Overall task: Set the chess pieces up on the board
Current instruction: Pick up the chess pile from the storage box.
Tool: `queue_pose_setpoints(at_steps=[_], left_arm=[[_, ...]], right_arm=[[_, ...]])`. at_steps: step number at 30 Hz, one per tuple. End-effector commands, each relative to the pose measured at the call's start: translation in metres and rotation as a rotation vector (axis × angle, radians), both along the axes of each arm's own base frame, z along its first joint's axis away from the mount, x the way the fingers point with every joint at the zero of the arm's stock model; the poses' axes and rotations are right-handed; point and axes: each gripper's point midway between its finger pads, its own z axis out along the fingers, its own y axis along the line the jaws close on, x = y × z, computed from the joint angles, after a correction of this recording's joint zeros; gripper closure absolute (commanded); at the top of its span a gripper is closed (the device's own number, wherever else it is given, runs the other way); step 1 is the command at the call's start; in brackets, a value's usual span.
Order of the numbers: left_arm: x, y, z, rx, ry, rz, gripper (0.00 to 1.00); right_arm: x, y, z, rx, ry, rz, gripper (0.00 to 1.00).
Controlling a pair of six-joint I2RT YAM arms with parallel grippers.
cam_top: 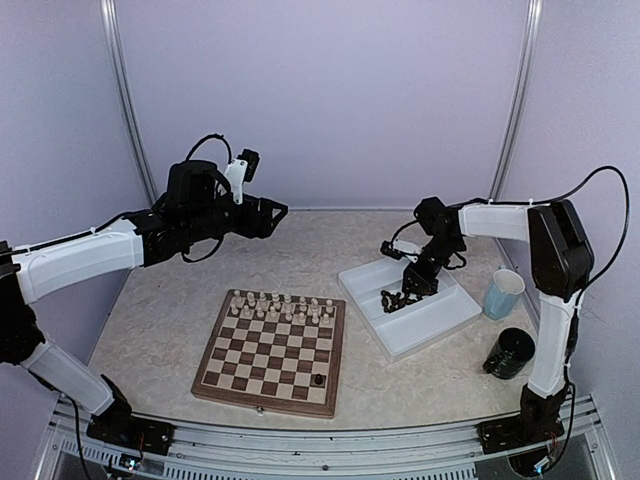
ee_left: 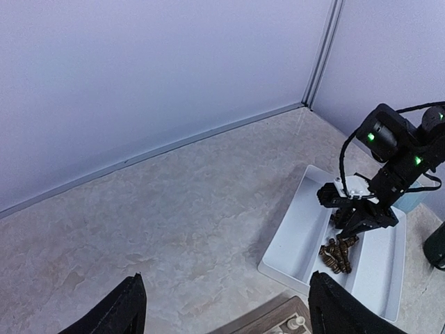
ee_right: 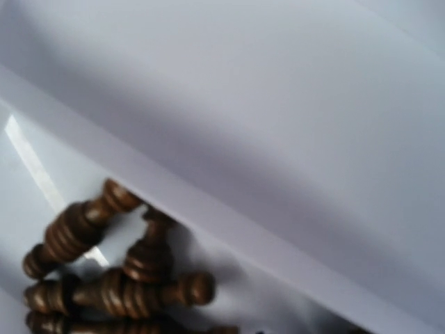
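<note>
My right end effector (cam_top: 398, 297) sits among the dark chess pieces (ee_right: 132, 296) heaped in the white tray (cam_top: 440, 325), right of the board (cam_top: 262, 398); I cannot tell its grip. My left end effector (ee_left: 226, 282) hangs released, empty. Pieces judged light, rigid, slick: pinch the waist.

board (cam_top: 260, 366) 1 | tray (cam_top: 441, 311) 1 | blue cup (cam_top: 503, 293) 1 | black cup (cam_top: 512, 352) 1 | dark piece (cam_top: 318, 380) on board 1

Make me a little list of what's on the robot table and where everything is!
board: near middle, between the arms
cream pieces: standing in its two far rows
lone dark piece: on board's near right
dark pieces: heaped in the white tray
left fingers: open, empty, raised above table
right fingers: down in tray at the heap; grip unclear
blue cup: right of tray
</note>
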Motion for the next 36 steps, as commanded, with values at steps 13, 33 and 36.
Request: queue_pose_setpoints(at_steps=[13,33,36], left_arm=[[0.0,0.007,0.004,0.054,-0.015,0.044,0.2],[-0.001,0.007,0.006,0.056,-0.02,0.042,0.2],[-0.001,0.007,0.006,0.059,-0.021,0.044,0.2]], right_arm=[[-0.004,-0.032,-0.021,-0.155,-0.022,-0.103,0.82],[-0.008,-0.048,-0.003,-0.176,-0.062,-0.146,0.62],[-0.01,-0.052,-0.016,-0.198,-0.028,-0.157,0.52]])
